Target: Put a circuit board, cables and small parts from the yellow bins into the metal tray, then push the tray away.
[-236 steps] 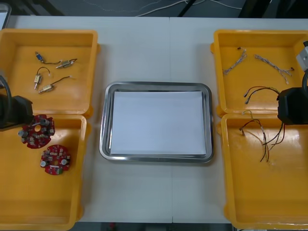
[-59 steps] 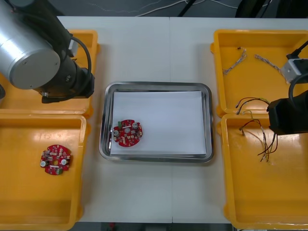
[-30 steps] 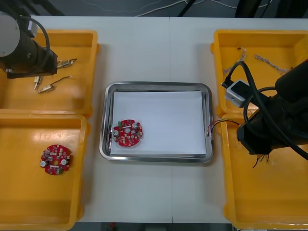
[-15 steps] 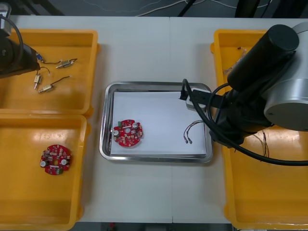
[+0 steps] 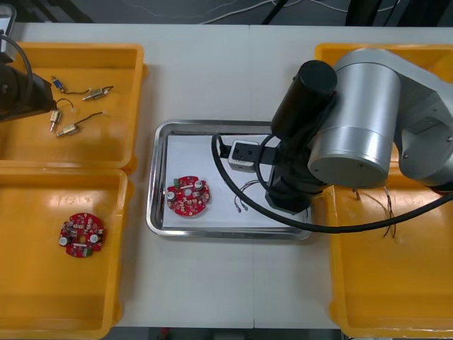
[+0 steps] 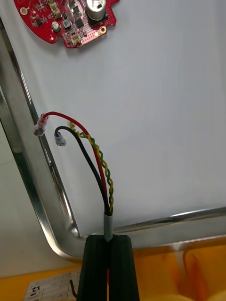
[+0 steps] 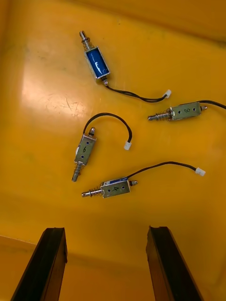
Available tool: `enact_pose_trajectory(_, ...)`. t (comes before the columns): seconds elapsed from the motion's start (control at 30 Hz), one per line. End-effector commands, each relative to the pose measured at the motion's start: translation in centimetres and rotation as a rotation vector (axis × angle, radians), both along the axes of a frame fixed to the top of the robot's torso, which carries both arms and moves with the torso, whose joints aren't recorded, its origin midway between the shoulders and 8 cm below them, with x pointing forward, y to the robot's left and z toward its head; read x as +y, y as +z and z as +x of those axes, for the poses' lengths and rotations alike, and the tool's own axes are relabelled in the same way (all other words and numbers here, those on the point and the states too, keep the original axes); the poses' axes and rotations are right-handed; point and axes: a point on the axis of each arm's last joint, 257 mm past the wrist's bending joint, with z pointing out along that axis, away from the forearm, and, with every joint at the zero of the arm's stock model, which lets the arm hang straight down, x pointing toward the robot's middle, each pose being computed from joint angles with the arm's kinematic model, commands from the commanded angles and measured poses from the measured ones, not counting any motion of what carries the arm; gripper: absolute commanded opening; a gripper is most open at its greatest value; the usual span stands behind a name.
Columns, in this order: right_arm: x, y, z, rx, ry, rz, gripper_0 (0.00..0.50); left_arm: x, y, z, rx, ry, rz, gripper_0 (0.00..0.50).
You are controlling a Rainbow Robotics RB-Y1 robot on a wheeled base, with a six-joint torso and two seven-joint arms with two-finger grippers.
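Note:
My right gripper (image 6: 111, 249) is shut on a red, yellow and black cable (image 6: 101, 174), and its arm (image 5: 333, 149) reaches over the right half of the metal tray (image 5: 157, 219). The cable's free ends (image 5: 241, 205) hang just above the tray's white inside. A red circuit board (image 5: 187, 196) lies in the tray to their left, and it also shows beyond the cable ends (image 6: 66, 19). My left gripper (image 7: 108, 263) stands open above the far left yellow bin (image 5: 106, 149), over several small metal parts (image 7: 113, 188) with thin black wires.
A second red circuit board (image 5: 81, 235) lies in the near left bin (image 5: 64, 297). More cables (image 5: 386, 212) lie in the near right bin (image 5: 389, 290). My right arm covers most of the far right bin (image 5: 329, 53).
My right arm has carried the cable from over the right bins leftward over the tray, toward the circuit board. The left arm has shifted from the near left bin to over the far left bin.

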Motion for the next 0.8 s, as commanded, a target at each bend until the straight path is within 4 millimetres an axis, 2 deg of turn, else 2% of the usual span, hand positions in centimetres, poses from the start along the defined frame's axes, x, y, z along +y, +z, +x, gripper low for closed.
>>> enact_pose_trajectory(0.03,2.9,-0.1,0.6,-0.043,0.1,-0.024,0.0,2.8,1.8,-0.2,-0.024,-0.02,0.088,0.5)
enact_pose_trajectory(0.33,5.0,-2.7,1.3,-0.053,0.145,-0.02,0.0,2.9,1.8,-0.1,-0.009,-0.15,0.206,0.5)
enact_pose_trajectory(0.57,5.9,-4.5,1.8,-0.052,0.16,-0.018,0.0,2.8,1.8,-0.1,0.014,-0.285,0.322,0.5)
enact_pose_trajectory(0.8,6.3,-6.2,2.4,-0.055,0.16,-0.016,0.0,2.4,1.0,0.1,0.042,-0.436,0.406,0.5)
